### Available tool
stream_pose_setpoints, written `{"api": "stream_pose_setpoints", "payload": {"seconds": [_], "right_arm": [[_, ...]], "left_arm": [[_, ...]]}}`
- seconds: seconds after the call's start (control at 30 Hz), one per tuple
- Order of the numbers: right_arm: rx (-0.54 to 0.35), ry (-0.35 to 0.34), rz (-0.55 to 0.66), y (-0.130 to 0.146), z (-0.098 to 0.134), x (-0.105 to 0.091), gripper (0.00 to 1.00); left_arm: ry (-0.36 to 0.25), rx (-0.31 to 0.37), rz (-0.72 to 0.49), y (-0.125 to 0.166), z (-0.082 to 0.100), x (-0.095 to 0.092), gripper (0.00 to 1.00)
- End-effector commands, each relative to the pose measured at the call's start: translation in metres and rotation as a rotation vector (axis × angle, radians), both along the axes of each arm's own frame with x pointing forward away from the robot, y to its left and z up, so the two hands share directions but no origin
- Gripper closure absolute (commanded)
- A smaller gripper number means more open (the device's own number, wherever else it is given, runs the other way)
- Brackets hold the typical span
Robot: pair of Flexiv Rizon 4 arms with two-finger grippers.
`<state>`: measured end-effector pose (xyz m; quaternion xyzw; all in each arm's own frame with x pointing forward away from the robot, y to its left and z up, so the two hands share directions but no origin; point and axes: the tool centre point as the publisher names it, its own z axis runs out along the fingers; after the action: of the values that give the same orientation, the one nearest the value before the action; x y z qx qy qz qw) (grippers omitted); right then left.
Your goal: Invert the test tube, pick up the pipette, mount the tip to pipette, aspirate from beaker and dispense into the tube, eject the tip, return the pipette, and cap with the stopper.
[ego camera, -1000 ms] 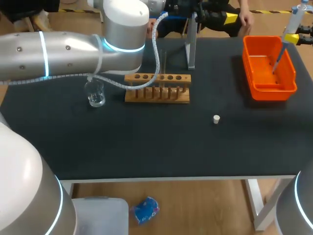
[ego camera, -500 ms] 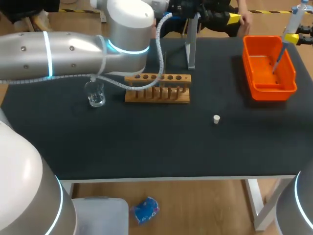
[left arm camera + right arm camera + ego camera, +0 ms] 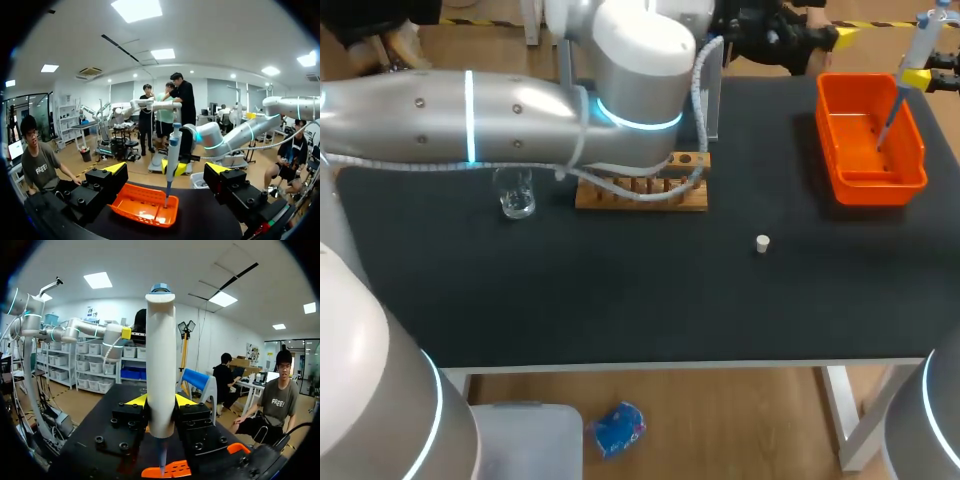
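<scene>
Silver left arm [image 3: 500,120] has swung toward orange plastic tray [image 3: 876,188], left gripper [image 3: 166,170] apart, empty. Right gripper [image 3: 161,402] clamps white pipette [image 3: 161,365] over tray: tip-ejection stage.

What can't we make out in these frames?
- Test tube: in the head view the left arm covers most of the rack. Neither wrist view shows the rack.
- Beaker fill level: too small to tell in the head view.
- Pipette tip, mounted or already ejected: its lower end is too thin to tell in any view.
</scene>
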<state>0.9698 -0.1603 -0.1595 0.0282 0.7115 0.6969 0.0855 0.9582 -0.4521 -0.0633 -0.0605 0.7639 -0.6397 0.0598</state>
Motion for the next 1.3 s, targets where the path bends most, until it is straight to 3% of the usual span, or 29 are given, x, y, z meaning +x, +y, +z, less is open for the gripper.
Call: {"api": "stream_pose_setpoints", "payload": {"seconds": [0.03,0.5,0.6,0.63,0.67,0.73,1.3], "right_arm": [[-0.002,0.000,-0.001,0.000,0.001,-0.001,1.00],[-0.002,0.000,-0.001,0.000,0.001,-0.001,1.00],[-0.002,0.000,-0.001,0.000,0.001,-0.001,1.00],[-0.002,0.000,-0.001,0.000,0.001,-0.001,1.00],[-0.002,0.000,-0.001,0.000,0.001,-0.001,1.00],[-0.002,0.000,-0.001,0.000,0.001,-0.001,1.00],[-0.002,0.000,-0.001,0.000,0.001,-0.001,1.00]], "left_arm": [[-0.012,-0.025,-0.018,-0.017,-0.003,0.004,0.00],[-0.012,-0.025,-0.018,-0.017,-0.003,0.004,0.00],[-0.006,0.004,-0.012,-0.024,-0.001,0.007,0.00],[-0.003,0.009,-0.002,-0.026,0.000,0.008,0.27],[-0.002,0.010,0.000,-0.028,0.000,0.008,0.41],[-0.004,0.002,-0.010,-0.034,0.001,0.009,1.00],[-0.028,-0.009,-0.074,-0.054,0.006,0.009,1.00]]}}
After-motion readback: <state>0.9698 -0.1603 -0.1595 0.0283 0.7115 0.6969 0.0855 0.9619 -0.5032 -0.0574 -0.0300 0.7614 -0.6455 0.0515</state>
